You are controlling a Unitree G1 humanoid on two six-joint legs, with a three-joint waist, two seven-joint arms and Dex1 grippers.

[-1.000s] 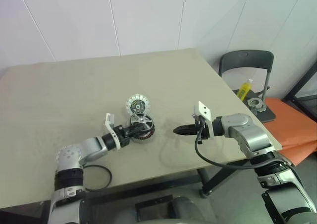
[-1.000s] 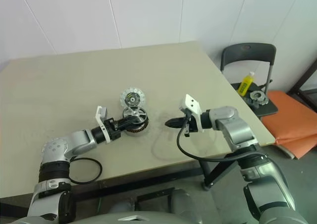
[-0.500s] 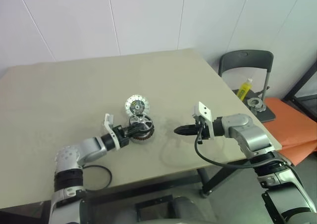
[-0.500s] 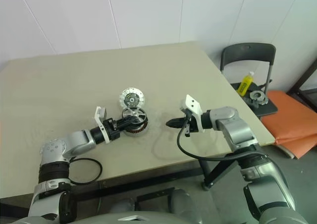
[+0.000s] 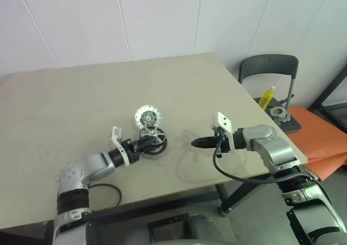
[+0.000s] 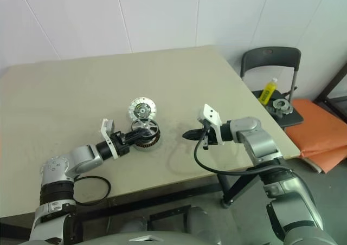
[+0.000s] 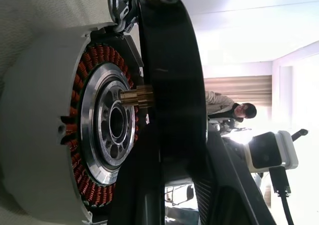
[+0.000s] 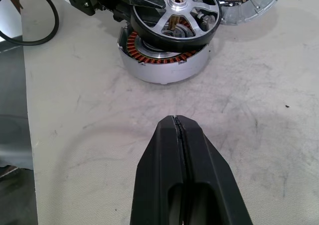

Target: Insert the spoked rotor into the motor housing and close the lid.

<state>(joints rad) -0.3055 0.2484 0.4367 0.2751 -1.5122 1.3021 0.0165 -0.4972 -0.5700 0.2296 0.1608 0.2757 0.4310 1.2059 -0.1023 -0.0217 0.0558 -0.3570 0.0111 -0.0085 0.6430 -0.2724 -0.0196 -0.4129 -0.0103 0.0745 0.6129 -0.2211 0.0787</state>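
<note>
Rotor-wise, the shiny silver spoked rotor point(image 8: 174, 13) with its dark outer rim is pinched in the left gripper point(image 5: 145, 143) and sits tilted just above the motor housing point(image 8: 164, 60), a low round puck with copper-brown windings around a silver centre, roughly mid-table toward the near edge of the beige table point(image 5: 81, 104). Flat round lid point(image 5: 148, 116) with white-silver segments lies just behind it, toward the far edge. Right gripper point(image 5: 196, 143) hovers near the housing, black fingers point(image 8: 182, 150) pressed together on nothing. Can't make out any readable writing on the parts.
</note>
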